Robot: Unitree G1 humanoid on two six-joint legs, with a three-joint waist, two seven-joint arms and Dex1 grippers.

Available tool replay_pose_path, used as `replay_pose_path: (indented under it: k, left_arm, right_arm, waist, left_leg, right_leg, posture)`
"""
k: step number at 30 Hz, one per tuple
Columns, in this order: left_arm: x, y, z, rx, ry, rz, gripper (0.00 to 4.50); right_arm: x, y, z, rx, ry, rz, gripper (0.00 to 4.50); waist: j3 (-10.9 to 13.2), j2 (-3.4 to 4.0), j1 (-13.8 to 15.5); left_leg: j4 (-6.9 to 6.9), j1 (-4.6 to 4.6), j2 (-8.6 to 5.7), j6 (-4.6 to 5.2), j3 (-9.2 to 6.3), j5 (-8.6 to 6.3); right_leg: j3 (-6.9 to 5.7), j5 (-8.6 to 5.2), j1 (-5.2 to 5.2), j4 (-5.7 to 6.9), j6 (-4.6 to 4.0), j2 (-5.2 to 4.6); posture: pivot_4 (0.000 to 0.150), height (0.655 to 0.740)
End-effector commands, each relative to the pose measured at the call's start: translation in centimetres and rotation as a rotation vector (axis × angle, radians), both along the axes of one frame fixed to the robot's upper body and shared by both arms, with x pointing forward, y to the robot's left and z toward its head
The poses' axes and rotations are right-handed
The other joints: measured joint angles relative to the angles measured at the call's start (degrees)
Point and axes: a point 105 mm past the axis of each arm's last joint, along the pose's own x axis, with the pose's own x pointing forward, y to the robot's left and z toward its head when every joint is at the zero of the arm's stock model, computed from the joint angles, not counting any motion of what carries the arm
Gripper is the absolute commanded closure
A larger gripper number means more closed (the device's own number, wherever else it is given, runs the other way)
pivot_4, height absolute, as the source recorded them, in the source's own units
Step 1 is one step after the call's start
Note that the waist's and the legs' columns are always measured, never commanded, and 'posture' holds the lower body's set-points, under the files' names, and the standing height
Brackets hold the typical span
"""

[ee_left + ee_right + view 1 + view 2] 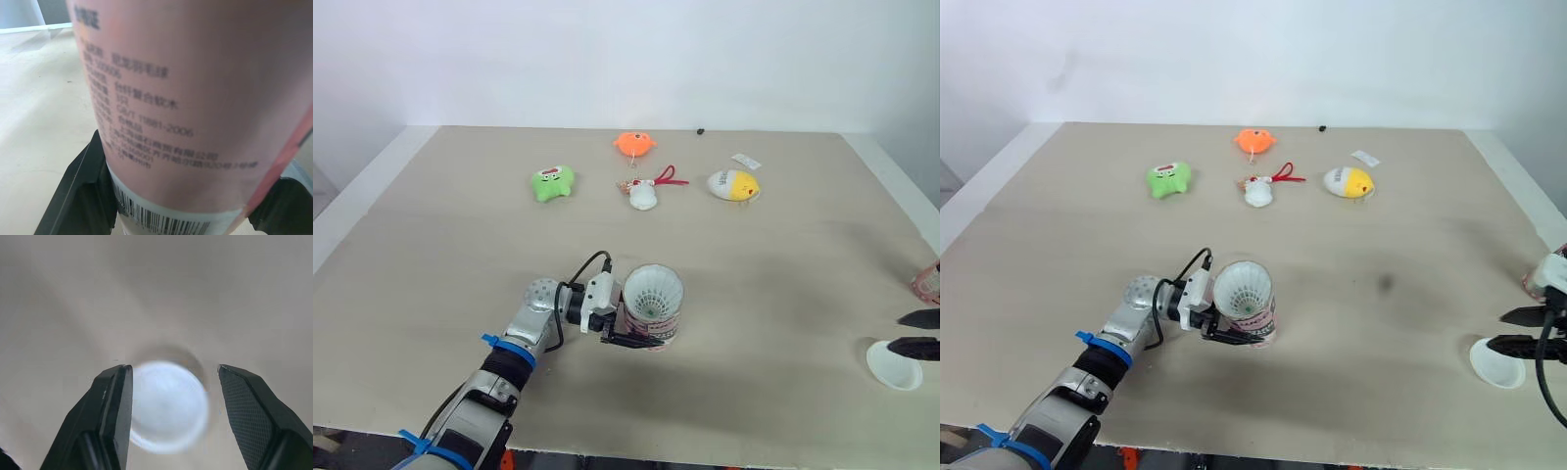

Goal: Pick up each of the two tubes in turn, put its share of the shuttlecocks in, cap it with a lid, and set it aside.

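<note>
A pink tube (652, 315) stands on the table near the front, its open top showing the white feathers of shuttlecocks (653, 290). My left gripper (639, 339) is shut on the tube's lower part, and the printed label (161, 98) sits close between its fingers (80, 196). At the right edge my right gripper (912, 333) is open just above a white lid (892, 365) that lies flat on the table. In the right wrist view the lid (168, 406) lies between the spread fingers (110, 411). Part of a second pink tube (928, 284) shows at the far right.
Several small plush toys lie at the back of the table: green (551, 183), orange (633, 144), white with a red ribbon (644, 194), yellow and white (733, 184). The table's front edge (705, 436) runs some way in front of the held tube.
</note>
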Motion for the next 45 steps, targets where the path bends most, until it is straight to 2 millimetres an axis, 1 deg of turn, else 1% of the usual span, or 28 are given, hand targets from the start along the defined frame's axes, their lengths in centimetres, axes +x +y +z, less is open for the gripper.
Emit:
replay_pose_path:
  k: [1,5,12,14,15,17,19,20,22,23,25,26,27,29,30,33,35,36,37,40,41,43,45]
  left_arm:
    - [-0.3,0.2,-1.8,0.060,0.055,0.024,1.75]
    - [-0.1,0.4,-1.6,0.045,0.061,0.050,1.75]
    - [0.6,0.9,-1.2,0.041,0.044,0.089,1.75]
    - [0.9,1.1,-1.2,0.045,0.036,0.101,1.75]
    - [1.0,1.2,-1.1,0.046,0.033,0.107,1.75]
    - [1.1,1.2,-1.0,0.044,0.031,0.113,1.75]
    - [1.3,1.2,-0.9,0.042,0.031,0.116,1.75]
    - [1.3,1.2,-0.9,0.041,0.031,0.117,1.75]
    - [1.4,1.2,-0.8,0.040,0.035,0.118,1.75]
    - [1.4,1.2,-0.8,0.039,0.040,0.119,1.75]
    - [1.5,1.1,-0.8,0.046,0.045,0.117,1.75]
    - [1.5,1.1,-0.9,0.053,0.050,0.113,1.75]
    - [1.6,1.0,-0.9,0.060,0.055,0.111,1.75]
    - [1.7,1.0,-1.1,0.091,0.092,0.102,1.75]
    - [1.8,1.0,-1.2,0.102,0.105,0.101,1.75]
    - [1.8,1.2,-1.8,0.177,0.119,0.090,1.75]
    - [2.2,1.3,-1.9,0.199,0.111,0.106,1.75]
    - [2.4,1.3,-1.9,0.202,0.110,0.110,1.75]
    - [2.5,1.3,-1.8,0.202,0.109,0.111,1.75]
    - [2.6,1.1,-1.6,0.202,0.104,0.111,1.75]
    - [2.6,1.1,-1.5,0.200,0.104,0.110,1.75]
    - [2.6,1.0,-1.4,0.196,0.105,0.109,1.75]
    - [2.6,1.0,-1.3,0.189,0.107,0.114,1.75]
  right_arm:
    - [0.0,-1.4,-0.1,-0.022,0.029,-0.043,1.47]
    - [0.1,-2.3,-1.8,0.006,0.083,-0.112,1.47]
    - [0.2,-2.8,-4.3,0.022,0.152,-0.168,1.47]
    - [0.3,-2.9,-4.9,0.013,0.162,-0.183,1.97]
    - [0.3,-2.9,-5.1,0.011,0.169,-0.180,2.14]
    - [0.3,-2.7,-5.3,0.013,0.180,-0.163,3.11]
    - [0.4,-2.5,-5.2,0.013,0.180,-0.140,3.65]
    - [0.4,-2.2,-5.0,0.017,0.182,-0.117,4.03]
    - [0.5,-1.6,-4.6,0.009,0.177,-0.061,4.47]
    - [0.6,-1.3,-4.4,-0.001,0.171,-0.032,4.47]
    - [1.7,0.5,-2.8,-0.023,0.107,0.082,4.47]
    - [2.5,2.4,-1.3,-0.014,0.054,0.168,4.47]
    - [2.9,4.1,-0.2,-0.008,0.017,0.242,4.47]
    - [3.6,8.6,2.4,0.011,-0.082,0.414,4.47]
    - [3.7,10.0,3.1,0.017,-0.108,0.457,4.47]
    - [3.6,16.7,7.0,0.082,-0.254,0.689,4.47]
    - [3.1,20.1,8.7,0.110,-0.309,0.821,4.47]
    - [2.9,21.5,9.4,0.124,-0.326,0.877,4.47]
    - [2.8,22.4,9.9,0.132,-0.337,0.918,4.47]
    - [2.9,25.6,11.3,0.122,-0.368,1.068,4.47]
    - [3.1,26.6,11.7,0.113,-0.373,1.120,4.47]
    - [3.5,28.0,12.1,0.095,-0.377,1.190,4.47]
    - [4.2,29.2,12.3,0.076,-0.377,1.235,4.47]
  waist:
    - [0.0,0.00,0.0]
    - [0.0,0.03,0.0]
    - [0.0,0.06,0.0]
    - [0.0,0.02,-0.1]
    - [0.0,0.01,-0.1]
    - [0.0,0.02,-0.1]
    - [0.0,0.02,-0.1]
    - [0.0,0.01,-0.1]
    - [0.0,0.00,-0.1]
    - [0.0,0.00,-0.1]
    - [0.0,0.03,-0.2]
    - [0.0,0.09,-0.4]
    - [0.0,0.09,-0.4]
    - [0.0,0.18,-0.7]
    - [0.0,0.27,-1.2]
    - [0.1,0.12,-1.5]
    - [0.1,0.11,-1.6]
    - [0.1,0.10,-1.5]
    - [0.1,0.06,-1.6]
    - [0.2,-0.49,-1.5]
    - [0.2,-0.49,-1.5]
    - [0.2,-0.47,-1.5]
    - [0.2,-0.53,-1.4]
  left_leg:
    - [-0.01,0.00,-0.01,0.00,0.00,0.00]
    - [-0.02,0.03,-0.03,0.02,0.06,0.01]
    - [-0.02,0.07,-0.03,0.05,0.17,0.03]
    - [-0.01,0.16,-0.01,0.06,0.22,0.04]
    - [-0.01,0.17,-0.01,0.08,0.22,0.05]
    - [-0.01,0.18,0.01,0.09,0.22,0.06]
    - [-0.01,0.18,0.03,0.08,0.23,0.07]
    - [-0.01,0.19,0.06,0.08,0.23,0.07]
    - [-0.01,0.18,0.09,0.06,0.25,0.08]
    - [-0.01,0.19,0.11,0.06,0.26,0.08]
    - [0.00,0.20,0.13,0.05,0.26,0.09]
    - [0.00,0.20,0.16,0.04,0.23,0.10]
    - [0.00,0.20,0.12,0.07,0.25,0.12]
    - [-0.01,0.19,0.13,0.07,0.26,0.13]
    - [0.00,0.18,0.13,0.07,0.26,0.13]
    - [-0.01,0.16,0.18,0.04,0.17,0.14]
    - [-0.01,0.21,0.18,0.03,0.13,0.14]
    - [-0.04,0.15,0.19,0.03,0.19,0.14]
    - [-0.04,0.15,0.18,0.03,0.16,0.14]
    - [-0.06,0.20,0.28,0.02,0.00,0.13]
    - [-0.04,0.20,0.29,0.01,0.03,0.13]
    - [-0.06,0.19,0.19,0.03,0.20,0.13]
    - [-0.06,0.03,0.19,0.04,0.20,0.13]
  right_leg:
    - [0.00,0.00,0.00,0.00,0.01,0.00]
    - [0.04,0.01,0.01,0.00,0.02,-0.01]
    - [0.13,0.07,0.01,0.01,0.06,0.00]
    - [0.21,0.11,0.05,0.01,0.06,0.02]
    - [0.21,0.14,0.07,0.01,0.06,0.03]
    - [0.21,0.15,0.07,0.01,0.06,0.07]
    - [0.21,0.16,0.07,0.01,0.05,0.09]
    - [0.21,0.17,0.07,0.01,0.03,0.14]
    - [0.21,0.17,0.08,0.01,0.01,0.19]
    - [0.21,0.19,0.08,0.01,-0.01,0.21]
    - [0.21,0.21,0.08,0.01,-0.01,0.23]
    - [0.24,0.24,0.07,0.02,-0.01,0.25]
    - [0.32,0.27,0.03,0.02,0.05,0.23]
    - [0.35,0.28,0.01,0.03,0.07,0.23]
    - [0.36,0.29,-0.01,0.04,0.07,0.23]
    - [0.36,0.30,-0.04,0.04,0.11,0.32]
    - [0.32,0.28,0.00,0.03,0.10,0.30]
    - [0.33,0.30,-0.11,0.03,0.10,0.25]
    - [0.31,0.30,-0.09,0.03,0.10,0.24]
    - [0.04,0.23,-0.23,-0.02,0.00,0.18]
    - [-0.04,0.26,-0.22,-0.04,-0.04,0.06]
    - [-0.16,0.31,-0.31,-0.04,0.00,-0.30]
    - [-0.34,0.34,-0.46,-0.04,0.01,-0.43]
  posture:
    - [0.150,0.7323]
    - [0.150,0.7323]
    - [0.150,0.7323]
    - [0.150,0.7323]
    - [0.150,0.7323]
    - [0.150,0.7323]
    - [0.150,0.7323]
    - [0.150,0.7323]
    - [0.150,0.7323]
    - [0.150,0.7323]
    - [0.150,0.7323]
    - [0.150,0.7323]
    - [0.150,0.7323]
    - [0.150,0.7323]
    - [0.150,0.7323]
    - [0.150,0.7323]
    - [0.150,0.7323]
    - [0.150,0.7323]
    - [0.150,0.7323]
    - [0.150,0.7323]
    - [0.150,0.7323]
    - [0.150,0.7323]
    - [0.150,0.7323]
